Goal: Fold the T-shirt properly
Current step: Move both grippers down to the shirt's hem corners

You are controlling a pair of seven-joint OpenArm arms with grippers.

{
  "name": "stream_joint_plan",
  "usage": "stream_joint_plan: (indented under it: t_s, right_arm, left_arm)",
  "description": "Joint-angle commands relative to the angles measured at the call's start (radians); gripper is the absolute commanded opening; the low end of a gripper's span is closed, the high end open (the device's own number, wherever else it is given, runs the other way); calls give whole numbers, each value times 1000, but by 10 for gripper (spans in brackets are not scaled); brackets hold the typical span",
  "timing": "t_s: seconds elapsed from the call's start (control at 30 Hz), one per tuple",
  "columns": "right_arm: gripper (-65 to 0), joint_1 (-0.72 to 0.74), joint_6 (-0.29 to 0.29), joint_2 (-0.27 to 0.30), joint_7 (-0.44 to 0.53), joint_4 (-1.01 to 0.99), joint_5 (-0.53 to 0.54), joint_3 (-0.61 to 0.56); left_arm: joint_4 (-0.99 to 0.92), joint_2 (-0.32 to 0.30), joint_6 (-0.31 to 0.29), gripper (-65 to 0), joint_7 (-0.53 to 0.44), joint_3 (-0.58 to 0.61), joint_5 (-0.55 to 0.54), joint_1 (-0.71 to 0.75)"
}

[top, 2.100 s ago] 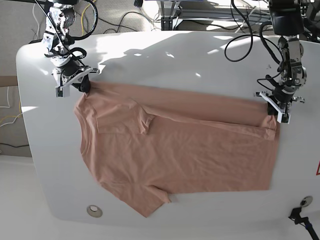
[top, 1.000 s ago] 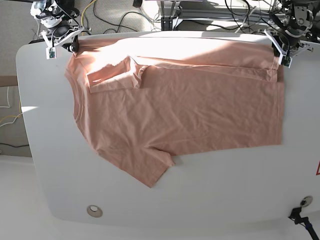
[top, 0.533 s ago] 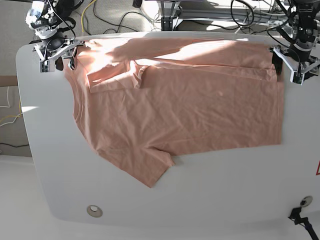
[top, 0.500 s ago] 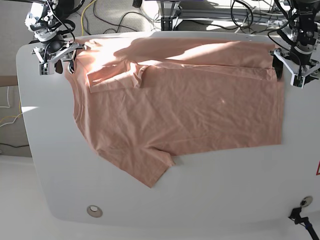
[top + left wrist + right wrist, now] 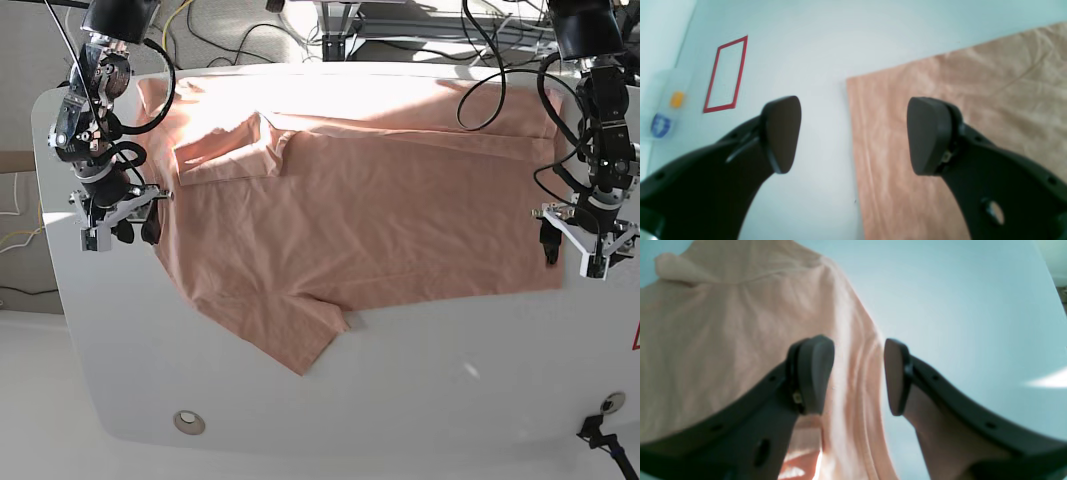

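Now the salmon-pink, short-sleeved cotton T-shirt lay spread on the white counter, between the two end effectors. The left end effector hung released at the shirt's hem corner, one finger over cloth, one over bare counter. The right end effector, jaws apart and empty, hovered at the collar-side edge. The wrinkled shirt had one sleeve folded over its chest. Half a second earlier both end effectors stood at the counter's far edge; they had since moved nearer.
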Motion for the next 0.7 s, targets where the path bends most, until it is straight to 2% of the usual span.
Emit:
stream_joint_plan:
  t_s: [0.0, 0.2, 0.27, 0.4, 0.5, 0.67]
  right_arm:
    - [-373, 53, -3, 28, 26, -48, 8, -39]
    - [-373, 279, -2, 29, 47, -325, 6, -128]
    - [-372, 346, -2, 29, 92, -425, -17, -162]
    - [-372, 477, -2, 20, 187, -619, -132, -202]
    - [-372, 575, -2, -1, 248, -777, -190, -202]
    - [-372, 691, -2, -3, 372, -1013, -261, -202]
  left_arm:
    - [-30, -17, 8, -185, -24, 6, -4, -53]
    - [-264, -17, 10, -185, -31, 55, -5, -236]
    - [-330, -17, 10, -185, -31, 72, -5, -297]
    - [-437, -17, 10, -185, -57, 109, -8, -374]
    - [-483, -16, 8, -185, -140, 124, -4, -381]
    - [-613, -17, 10, -185, -146, 124, -8, -389]
